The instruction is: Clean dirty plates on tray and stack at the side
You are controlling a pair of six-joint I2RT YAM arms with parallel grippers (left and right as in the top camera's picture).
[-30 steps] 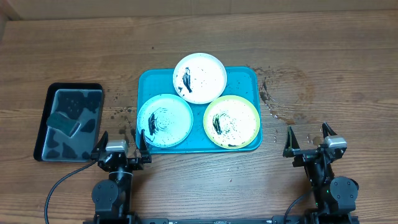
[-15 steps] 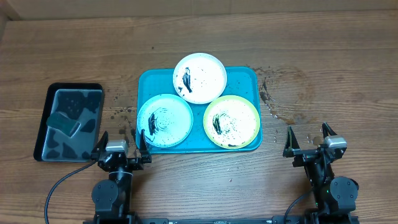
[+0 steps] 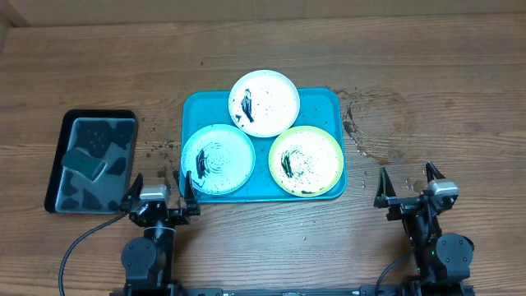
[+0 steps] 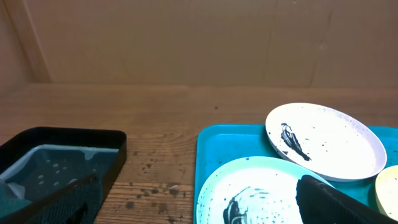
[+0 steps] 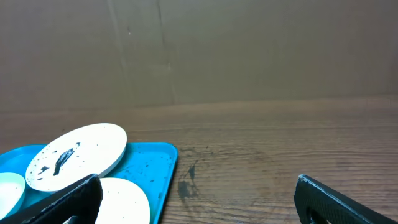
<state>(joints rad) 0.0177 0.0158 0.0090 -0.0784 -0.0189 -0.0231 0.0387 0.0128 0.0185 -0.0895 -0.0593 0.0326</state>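
— Wooden table point(image 3: 460, 66), then: where did the job stand?
— Unstarted, I'd say. Far left, the sponge point(image 3: 85, 163) lay in the black tray point(image 3: 99, 113); the left gripper point(image 3: 159, 183) gaped empty. Three smeared plates point(image 3: 263, 103) sat on the tray point(image 3: 193, 103), centre. Near right, the right gripper point(image 3: 407, 185) was wide too.
— Next?
— Probably fetching the sponge.

yellow-green plate point(image 4: 390, 188) is in full view, it seems.

three plates point(image 3: 263, 103) on tray point(image 3: 325, 105) | smaller tray point(image 3: 103, 134) left, apart | sponge point(image 3: 85, 163) in it
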